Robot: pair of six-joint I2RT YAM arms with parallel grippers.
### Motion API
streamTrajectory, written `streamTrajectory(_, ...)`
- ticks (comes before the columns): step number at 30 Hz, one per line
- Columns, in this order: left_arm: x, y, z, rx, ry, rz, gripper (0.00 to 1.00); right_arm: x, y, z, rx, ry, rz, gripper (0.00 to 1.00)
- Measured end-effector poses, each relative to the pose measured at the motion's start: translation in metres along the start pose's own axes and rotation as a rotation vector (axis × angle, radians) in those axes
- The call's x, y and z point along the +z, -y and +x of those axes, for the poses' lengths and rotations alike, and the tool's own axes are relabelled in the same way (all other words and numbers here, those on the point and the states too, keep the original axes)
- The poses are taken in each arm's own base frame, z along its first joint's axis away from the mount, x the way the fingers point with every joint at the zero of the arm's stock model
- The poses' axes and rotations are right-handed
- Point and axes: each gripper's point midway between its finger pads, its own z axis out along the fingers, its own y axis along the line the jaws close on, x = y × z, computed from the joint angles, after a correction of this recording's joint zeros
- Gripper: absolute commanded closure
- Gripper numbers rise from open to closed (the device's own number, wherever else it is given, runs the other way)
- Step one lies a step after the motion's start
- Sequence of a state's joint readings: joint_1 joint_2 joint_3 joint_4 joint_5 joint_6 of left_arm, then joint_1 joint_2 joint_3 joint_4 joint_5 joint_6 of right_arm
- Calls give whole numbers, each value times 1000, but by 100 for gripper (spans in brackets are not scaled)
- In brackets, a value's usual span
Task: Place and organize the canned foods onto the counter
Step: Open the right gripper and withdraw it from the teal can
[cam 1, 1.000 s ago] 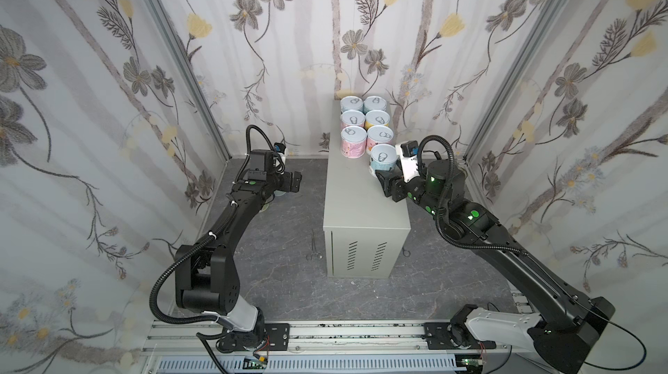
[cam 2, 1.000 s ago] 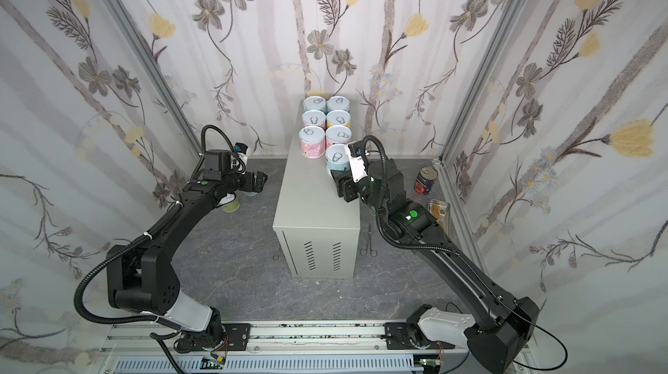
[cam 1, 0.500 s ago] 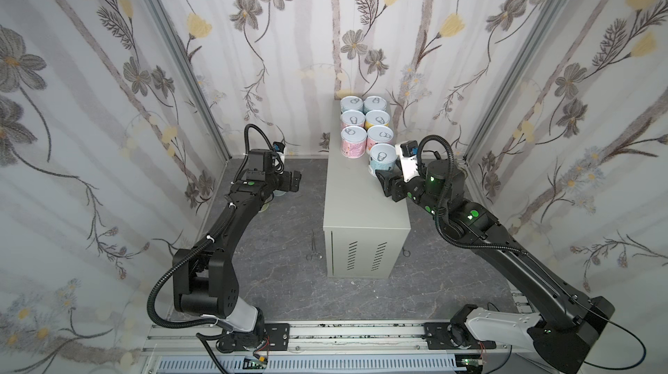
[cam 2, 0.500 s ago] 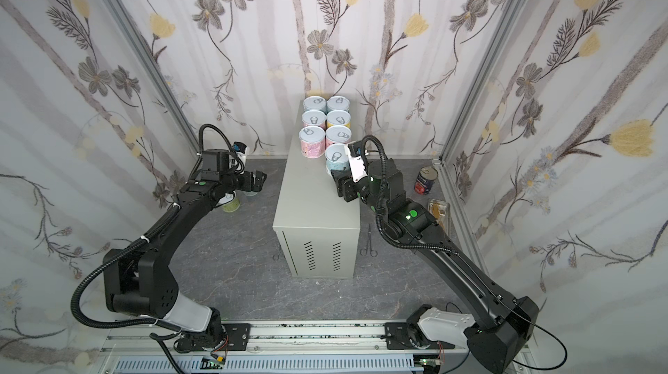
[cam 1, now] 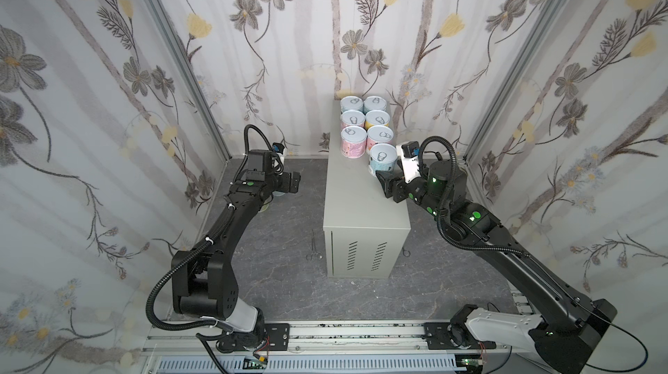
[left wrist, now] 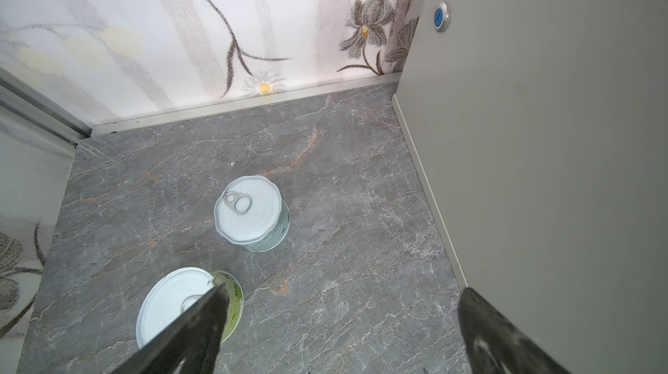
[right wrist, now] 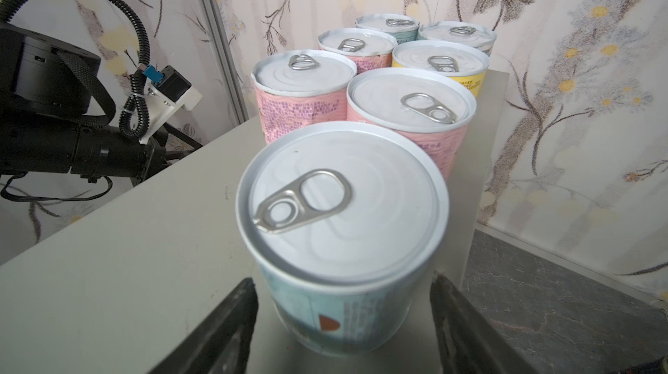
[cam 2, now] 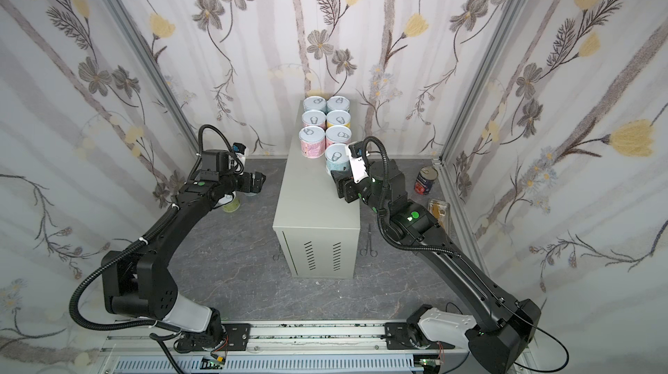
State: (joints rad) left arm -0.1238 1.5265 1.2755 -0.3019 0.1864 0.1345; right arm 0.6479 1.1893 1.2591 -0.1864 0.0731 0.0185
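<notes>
1. The right end effector (right wrist: 343,280) is reaching in over the desk (right wrist: 126,263). Its jaws are standing partly open on either side of the blue can (right wrist: 339,202), with a gap showing at each finger, so it is gripping nothing.
2. The blue can is standing upright on the desk near its right edge. It is just in front of six cans (cam 1: 365,124), which are sitting in two columns of three at the far end by the wall.
3. The left end effector (left wrist: 341,291) is hovering wide open and empty above the floor (left wrist: 325,137), to the left of the desk.
4. Below it, a teal-labelled can (left wrist: 253,209) and a green-labelled can (left wrist: 180,303) are standing upright on the floor, apart from each other. In the left wrist view one finger is covering part of the green one.
5. A dark tomato can (cam 2: 427,180) is sitting on the floor right of the desk, close to the wall.
</notes>
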Motion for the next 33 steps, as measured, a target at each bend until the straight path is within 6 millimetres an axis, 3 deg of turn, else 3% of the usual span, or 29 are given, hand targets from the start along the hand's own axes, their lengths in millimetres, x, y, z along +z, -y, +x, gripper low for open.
streamTrajectory(20,-12,-5,-1,-14,-4,-39,0,-7,-3,6,-36,39,-22,22)
streamTrajectory(25,-11,-8,3,-32,-20,-55,0,-10,-6,4,-35,54,-40,16)
streamTrajectory(33,-7,-18,11,-71,-58,-115,0,-44,5,-18,-38,135,-25,4)
